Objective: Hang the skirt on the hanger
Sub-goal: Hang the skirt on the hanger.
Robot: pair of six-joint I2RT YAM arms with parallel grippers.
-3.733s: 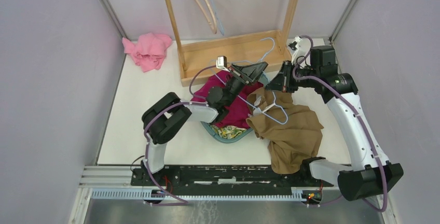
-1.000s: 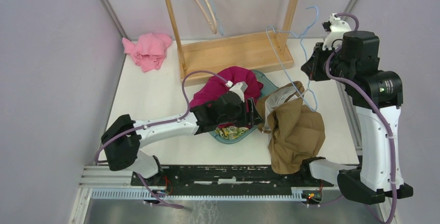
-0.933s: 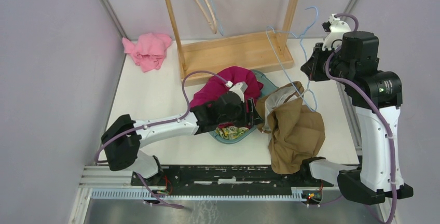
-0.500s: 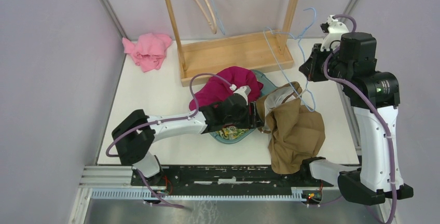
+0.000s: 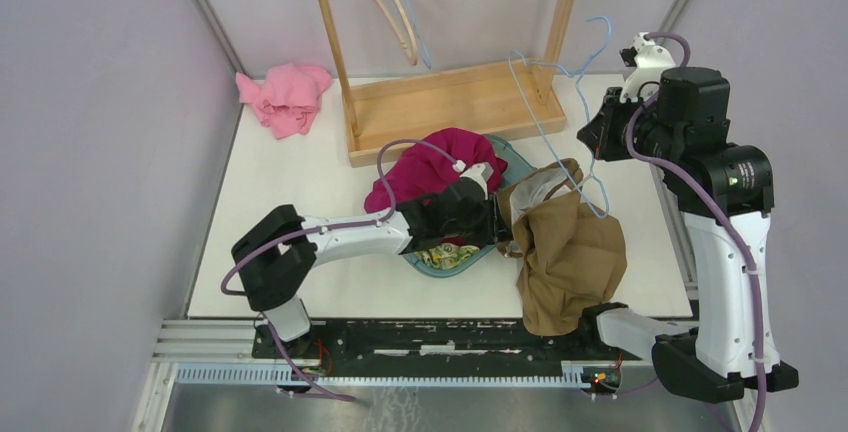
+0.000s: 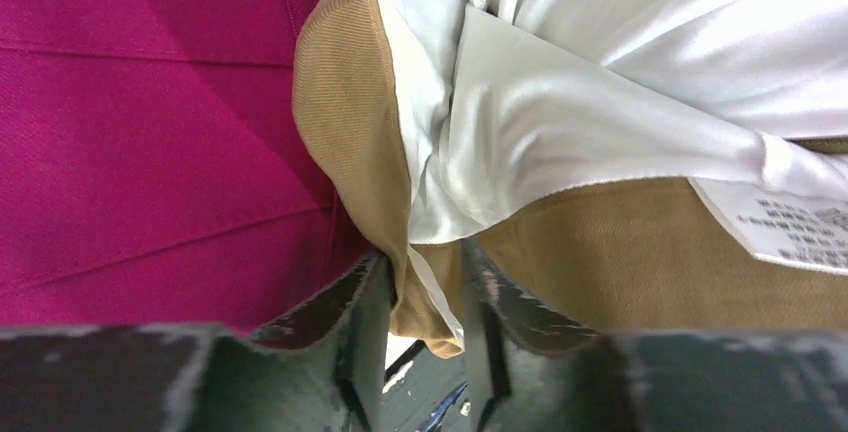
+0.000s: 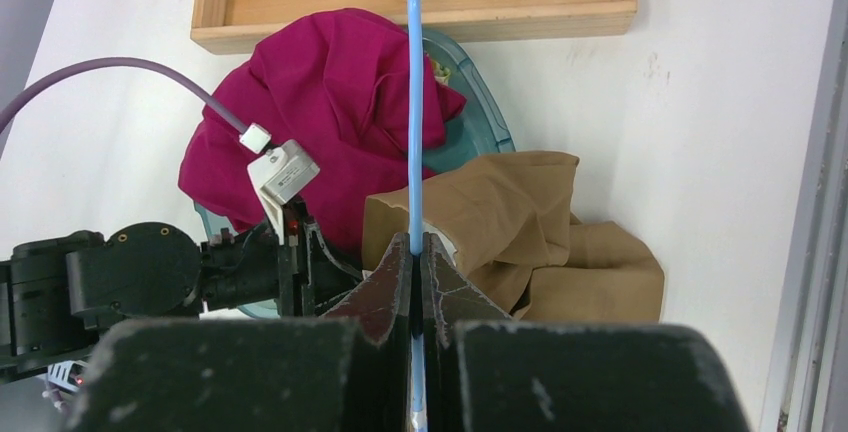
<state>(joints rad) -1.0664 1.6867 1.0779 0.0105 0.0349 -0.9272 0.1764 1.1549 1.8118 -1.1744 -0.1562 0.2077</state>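
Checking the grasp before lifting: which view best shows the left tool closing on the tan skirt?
Left wrist view: the left tool is closing on a folded edge of the tan skirt, white lining visible. Top external shows tool and skirt meeting, contact hidden. Right wrist shows that arm beside the skirt, fingertips hidden.

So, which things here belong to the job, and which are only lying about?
For the job: tan skirt, between the left hand's still-open fingers; blue hanger, held by the right hand.
Lying about: magenta garment, teal tray, pink cloth, wooden rack, spare hangers on it.
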